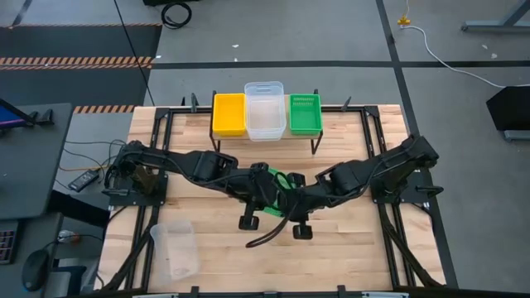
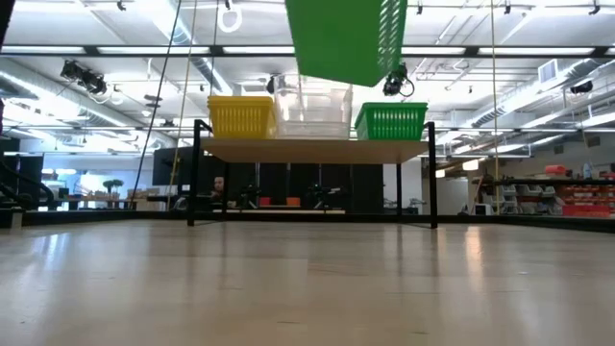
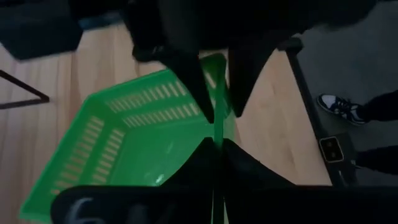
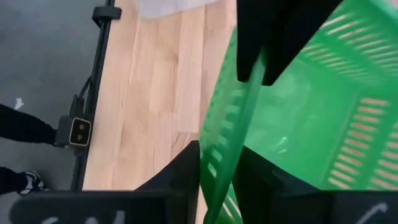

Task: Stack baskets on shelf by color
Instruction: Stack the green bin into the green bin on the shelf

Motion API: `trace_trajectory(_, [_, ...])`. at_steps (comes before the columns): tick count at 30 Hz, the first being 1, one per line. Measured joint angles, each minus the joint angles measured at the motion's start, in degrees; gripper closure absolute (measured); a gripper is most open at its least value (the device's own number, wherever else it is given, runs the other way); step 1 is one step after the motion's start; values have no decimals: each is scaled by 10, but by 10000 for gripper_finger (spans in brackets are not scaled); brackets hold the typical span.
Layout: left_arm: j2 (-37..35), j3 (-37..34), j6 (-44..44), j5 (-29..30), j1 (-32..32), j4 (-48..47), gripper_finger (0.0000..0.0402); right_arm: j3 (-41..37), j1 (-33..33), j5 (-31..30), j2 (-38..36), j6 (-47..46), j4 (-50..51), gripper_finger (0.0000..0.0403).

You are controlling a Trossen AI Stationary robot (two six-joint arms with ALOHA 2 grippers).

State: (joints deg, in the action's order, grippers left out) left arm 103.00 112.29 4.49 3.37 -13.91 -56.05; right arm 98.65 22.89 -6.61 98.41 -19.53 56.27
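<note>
Above the planked tabletop (image 1: 348, 248), slotted green plastic basket (image 2: 348, 38), rims clenched in both arms' jaws.

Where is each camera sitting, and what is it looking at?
High view: above, looking down at the table, both dark arms meeting over the held green slotted plastic basket.
Low view: at tabletop height, facing the wooden-topped shelf; no arm clearly shows.
Left wrist view: on the left arm; left pincer grips the basket's rim.
Right wrist view: on the right arm; right pincer grips another rim.
Shared: both wrist views show the green basket and a person's shoe beside the table.
</note>
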Motion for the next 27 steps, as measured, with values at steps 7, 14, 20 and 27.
trace_trajectory(7, [2,8,-5,1,1,-5,385,-2,-2,2,-7,2,-7,378])
trace_trajectory(14, [-3,18,1,10,-1,-16,354,-4,-13,2,-16,0,35,394])
trace_trajectory(20, [-5,37,1,2,-3,-58,313,-5,-17,5,-31,2,40,397])
trace_trajectory(27, [-11,35,11,19,2,-62,272,-5,-24,-9,-45,4,63,398])
